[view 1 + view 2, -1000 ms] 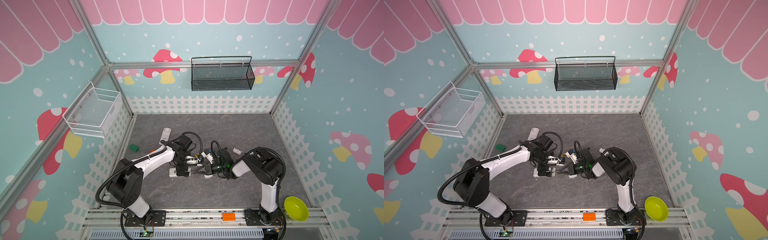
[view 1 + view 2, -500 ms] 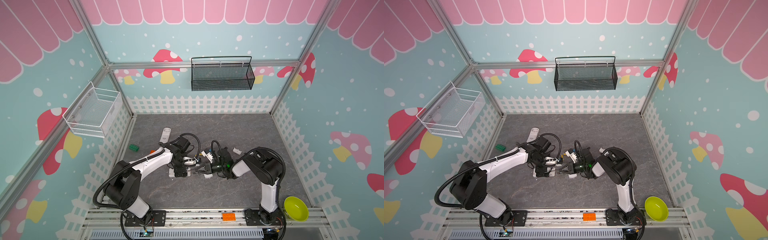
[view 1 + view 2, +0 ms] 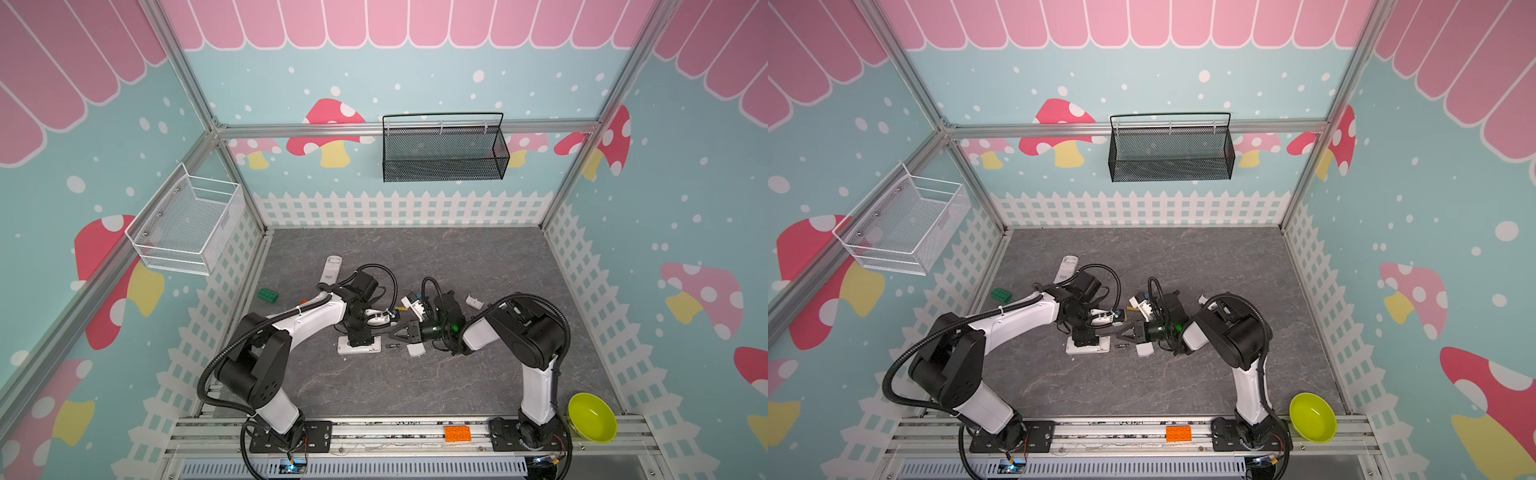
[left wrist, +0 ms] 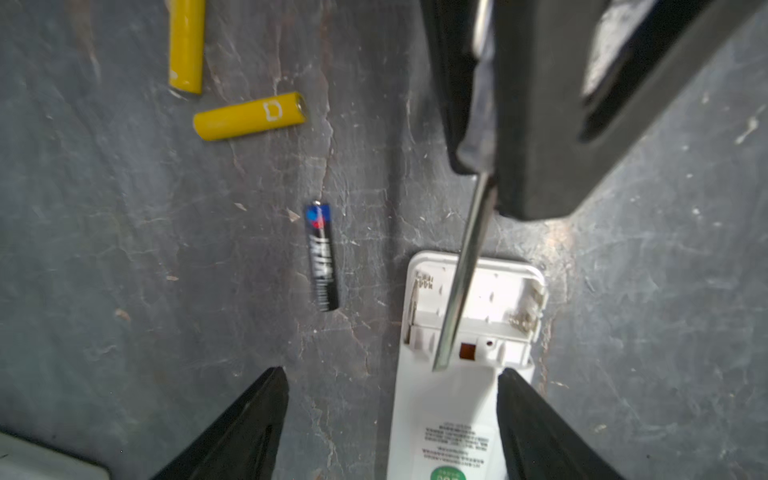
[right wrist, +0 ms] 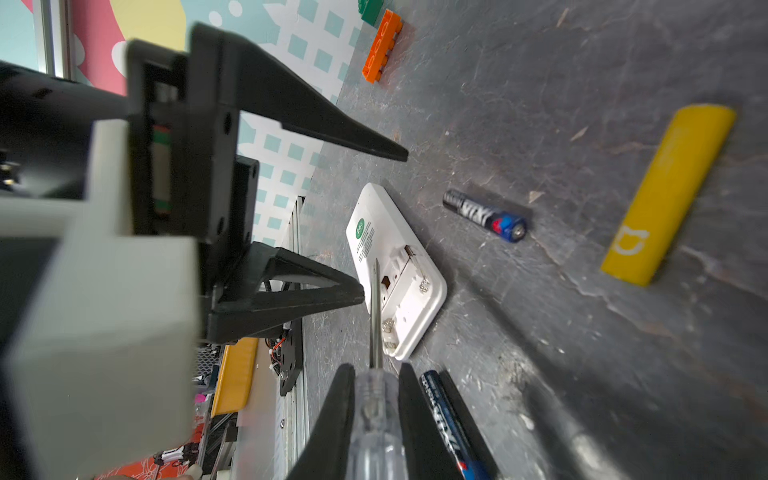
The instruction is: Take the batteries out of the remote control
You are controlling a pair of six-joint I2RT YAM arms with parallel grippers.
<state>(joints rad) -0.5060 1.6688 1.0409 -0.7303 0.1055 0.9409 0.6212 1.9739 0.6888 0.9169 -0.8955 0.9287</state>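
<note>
Clamping the clear handle of a screwdriver (image 5: 376,415), the right claw (image 5: 376,372) aims the metal tip at the inner edge of the battery bay (image 4: 490,295) in the white remote (image 4: 453,415). I cannot tell whether the tip touches. The remote lies back-up on the grey floor (image 4: 124,249). The left claw (image 4: 390,374) hangs over the remote's labelled half, jaws spread wide and gripping nothing.

The bay looks empty, its springs bare. The batteries are all loose on the floor. A black battery (image 4: 322,257) lies near the remote and a second black battery (image 5: 446,415) just beside the right claw's finger. A yellow battery (image 4: 249,116) and another yellow battery (image 4: 187,45) lie a little farther off.

By my judgement the prying on this remote is finished. The next move calls for lifting the screwdriver clear without dragging the remote along. A farther remote (image 3: 332,268) lies toward the back; whether it holds anything is not visible.

Against the top views of a second ago, little differs: both arms and the remote sit almost where they were. Any change in the left jaws is too small to read there.
</note>
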